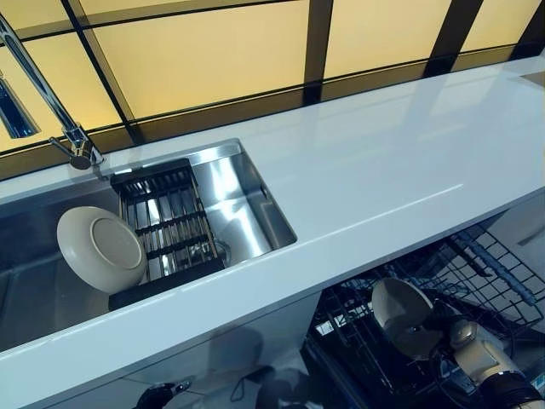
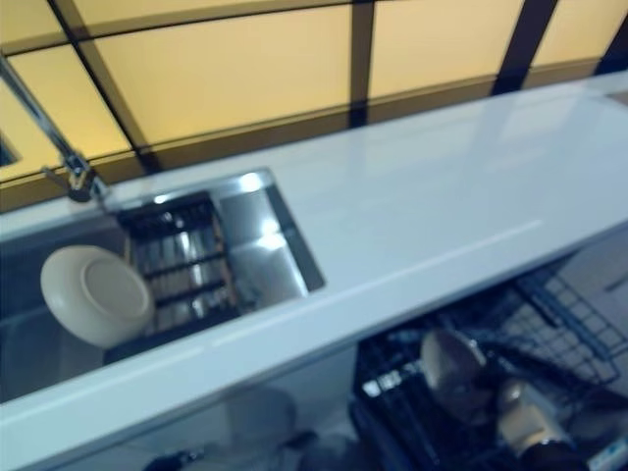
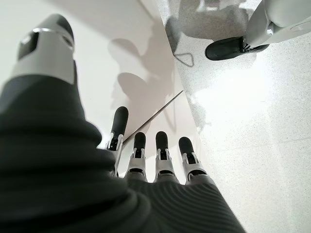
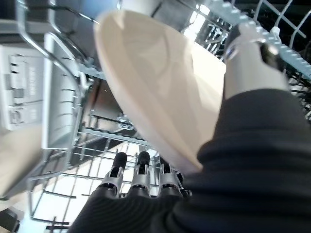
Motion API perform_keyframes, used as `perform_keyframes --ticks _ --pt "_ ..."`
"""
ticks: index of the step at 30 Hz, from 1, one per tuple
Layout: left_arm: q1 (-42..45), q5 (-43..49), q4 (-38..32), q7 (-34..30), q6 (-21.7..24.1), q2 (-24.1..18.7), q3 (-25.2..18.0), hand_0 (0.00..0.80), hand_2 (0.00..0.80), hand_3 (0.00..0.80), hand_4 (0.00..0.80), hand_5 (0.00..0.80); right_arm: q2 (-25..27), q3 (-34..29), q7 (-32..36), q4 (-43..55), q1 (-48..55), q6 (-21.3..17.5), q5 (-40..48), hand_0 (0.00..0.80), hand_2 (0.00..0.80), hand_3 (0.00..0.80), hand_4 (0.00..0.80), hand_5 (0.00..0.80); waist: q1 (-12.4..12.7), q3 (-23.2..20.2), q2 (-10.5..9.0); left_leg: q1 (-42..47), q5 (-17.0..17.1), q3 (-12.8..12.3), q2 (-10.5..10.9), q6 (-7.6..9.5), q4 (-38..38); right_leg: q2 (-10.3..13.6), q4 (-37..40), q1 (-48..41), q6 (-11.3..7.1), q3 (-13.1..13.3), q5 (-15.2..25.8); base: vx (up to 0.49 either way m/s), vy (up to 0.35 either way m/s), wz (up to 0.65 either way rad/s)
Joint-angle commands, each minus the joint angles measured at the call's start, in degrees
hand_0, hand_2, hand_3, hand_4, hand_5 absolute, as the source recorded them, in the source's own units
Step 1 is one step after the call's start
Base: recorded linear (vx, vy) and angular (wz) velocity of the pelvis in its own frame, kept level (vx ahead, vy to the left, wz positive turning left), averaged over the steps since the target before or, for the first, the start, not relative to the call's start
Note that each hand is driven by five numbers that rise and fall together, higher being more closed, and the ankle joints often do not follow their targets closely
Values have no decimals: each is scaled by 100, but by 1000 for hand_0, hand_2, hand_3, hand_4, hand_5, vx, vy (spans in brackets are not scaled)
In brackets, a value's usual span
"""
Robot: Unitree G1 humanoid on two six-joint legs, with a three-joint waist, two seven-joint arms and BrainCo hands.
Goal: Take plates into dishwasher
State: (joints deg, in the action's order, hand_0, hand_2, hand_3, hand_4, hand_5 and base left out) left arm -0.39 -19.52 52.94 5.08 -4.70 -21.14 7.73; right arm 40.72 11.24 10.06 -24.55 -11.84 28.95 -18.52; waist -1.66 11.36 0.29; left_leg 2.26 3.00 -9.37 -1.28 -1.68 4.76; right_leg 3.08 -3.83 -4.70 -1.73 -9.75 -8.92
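A long glossy white tabletop ran beneath amber glass panels with dark frames. A stainless steel sink was set into its left end, a chrome tap behind it, a black slatted drainer rack inside. Two plates were visible. One cream round plate leaned on edge against the drainer rack. The right hand, thumb and fingers spread, was around a second beige plate among the wires of the black wire dishwasher rack under the tabletop's front edge. The left hand hung over speckled floor, fingers straight, empty.
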Motion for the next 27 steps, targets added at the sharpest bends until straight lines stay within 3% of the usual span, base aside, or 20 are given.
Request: perform_keyframes --ticks 1,17,23,27 --pt "-231 104 153 115 104 -102 -298 0 0 0 0 0 561 -237 200 409 29 67 -43 0 0 0 0 0 -26 -202 -252 63 -460 8 159 249 -144 59 -44 598 -553 270 864 50 13 -1" --pt "-244 173 510 96 68 -275 -528 0 0 0 0 0 1617 -1401 708 1046 431 450 299 0 0 0 0 0 -176 -333 -553 180 -534 -130 72 283 -140 -19 -33 499 -602 370 875 32 -2 -8" --pt "-271 170 521 84 51 -332 -480 0 0 0 0 0 1861 -1643 307 617 324 469 462 0 0 0 0 0 -127 -376 -650 187 -557 -121 58 293 -167 -21 11 430 -608 339 890 8 -8 -7" --pt "-256 129 434 96 16 -378 -356 0 0 0 0 0 2414 -1846 -188 266 -11 376 616 0 0 0 0 0 -18 -383 -729 178 -563 -77 48 289 -200 -10 40 382 -627 275 922 0 0 0"
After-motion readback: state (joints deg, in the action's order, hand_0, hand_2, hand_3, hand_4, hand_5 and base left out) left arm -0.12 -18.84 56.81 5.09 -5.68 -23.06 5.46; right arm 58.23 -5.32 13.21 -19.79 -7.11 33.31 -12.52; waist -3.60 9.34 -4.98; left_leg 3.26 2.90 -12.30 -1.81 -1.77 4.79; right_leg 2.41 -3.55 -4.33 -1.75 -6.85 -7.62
